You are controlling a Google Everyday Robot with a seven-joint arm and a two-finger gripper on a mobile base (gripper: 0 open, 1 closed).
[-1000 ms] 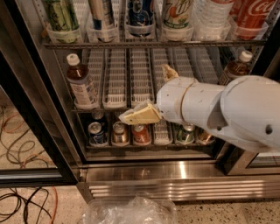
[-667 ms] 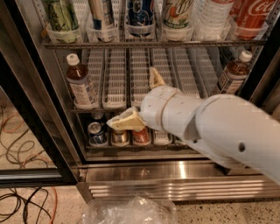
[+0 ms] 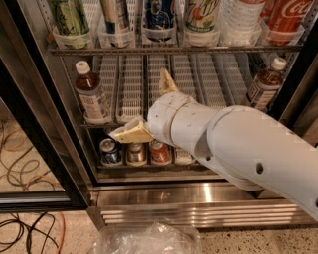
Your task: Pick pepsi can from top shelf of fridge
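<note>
The fridge stands open in front of me. On its top shelf the dark blue pepsi can stands in a lane tray, between a slim blue-and-silver can and a white-and-green 7UP can. Only its lower part shows. My gripper is one rack lower, below and a little left of the pepsi can. Its tan fingers are spread wide apart and hold nothing. The big white arm fills the lower right of the view.
Brown bottles stand at the left and right of the middle rack. Several cans line the bottom rack. A green can and a Coca-Cola bottle flank the top shelf. Cables and a plastic bag lie on the floor.
The arm has swung left and closer to the camera, so the gripper now sits further left in front of the middle rack. The fingers stay spread.
</note>
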